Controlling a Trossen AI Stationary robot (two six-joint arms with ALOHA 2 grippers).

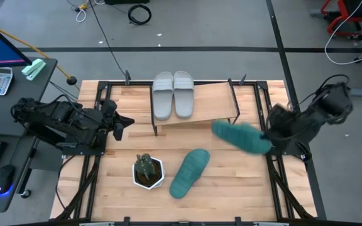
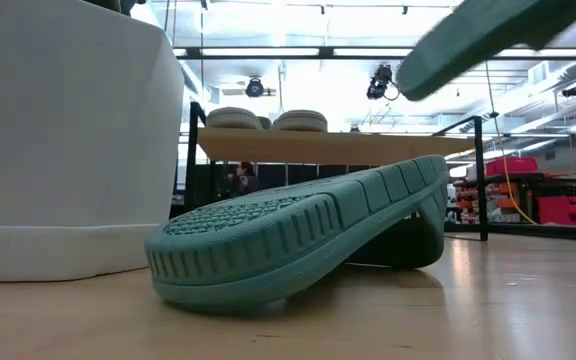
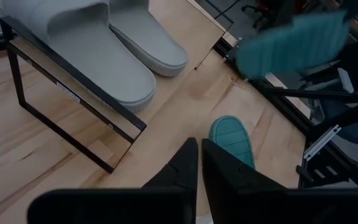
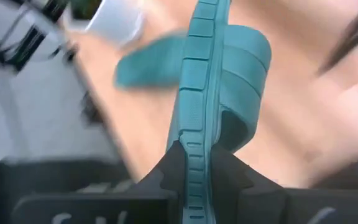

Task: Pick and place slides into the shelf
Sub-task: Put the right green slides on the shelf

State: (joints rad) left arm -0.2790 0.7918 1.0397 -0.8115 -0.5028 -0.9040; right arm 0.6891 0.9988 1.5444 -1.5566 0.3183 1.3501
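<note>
A teal slide [image 1: 241, 137] hangs in the air right of the table's middle, in my right gripper [image 4: 197, 168], which is shut on it. The second teal slide [image 1: 190, 171] lies sole up on the table, resting on its strap and one end [image 2: 298, 230]. The light grey pair [image 1: 173, 94] stands on the left part of the shelf [image 1: 213, 100]. My left gripper [image 1: 123, 123] waits shut at the table's left edge, touching nothing [image 3: 197, 163]. My right gripper pinches the teal slide by one end of its sole [image 4: 197, 146], one finger on each flat face. The fingers slant down from the table's right side, along the slide. It is lifted clear, turned on edge toward the wrist camera, its strap [image 4: 247, 68] beyond the fingers.
A small plant in a white pot [image 1: 148, 171] stands near the front edge, just left of the lying teal slide. The shelf's right half is bare board [image 3: 185, 93]. Black frame rails run along the table's edges [image 1: 275, 182].
</note>
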